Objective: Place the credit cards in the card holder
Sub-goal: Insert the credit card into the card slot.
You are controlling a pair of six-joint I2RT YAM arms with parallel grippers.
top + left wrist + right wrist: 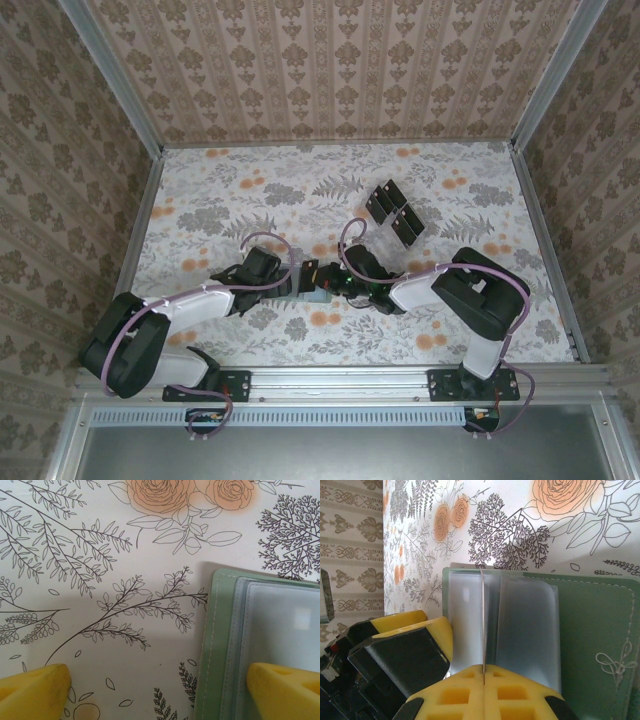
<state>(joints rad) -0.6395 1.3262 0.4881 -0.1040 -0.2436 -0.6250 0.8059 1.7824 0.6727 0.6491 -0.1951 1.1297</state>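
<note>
Between both tools, card holder lies open on worktop. Now left tool: spread wide, one finger above clear sleeve, other above bare worktop. Over to right tool: pinched shut on thin upright credit card. Beyond right tool, well apart, credit cards.

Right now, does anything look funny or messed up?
No: a credit card sticks straight up, pinched in the shut right end effector, while the clear sleeves of the open card holder lie flat. Nothing looks spilled or broken.
</note>
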